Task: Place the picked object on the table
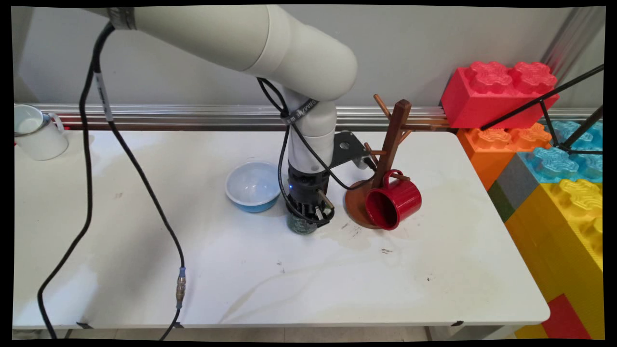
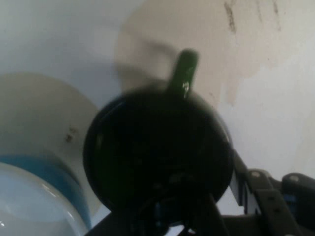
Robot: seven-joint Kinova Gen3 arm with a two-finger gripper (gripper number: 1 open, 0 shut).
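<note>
The black cable (image 1: 179,284) hangs nearest the camera, down past the front edge of the bench (image 1: 337,284), well to the left of the dark green mug (image 1: 301,227).

That green mug stands upright about mid-bench. The tool (image 1: 311,218) is directly on top of it, pointing straight down, so only the mug's lower wall shows from the main view. From the hand view the mug's dark mouth (image 2: 157,147) fills the centre, with its handle sticking out on the far side from the black linkage. Part of the linkage sits just outside the rim. I cannot tell whether the tool is spread or pressed onto the wall.

Judged from this, a rim hold needs care: the wall is thin and glossy, and the handle adds off-centre weight. A firm, square pinch kept vertical would suit it.

The blue bowl (image 1: 253,185) sits just left of the green mug, close enough to be nudged. The wooden mug tree (image 1: 391,140) stands to its right, with a red mug (image 1: 393,202) hanging from one of its pegs. A white mug (image 1: 36,132) stands far back-left of the green mug.
</note>
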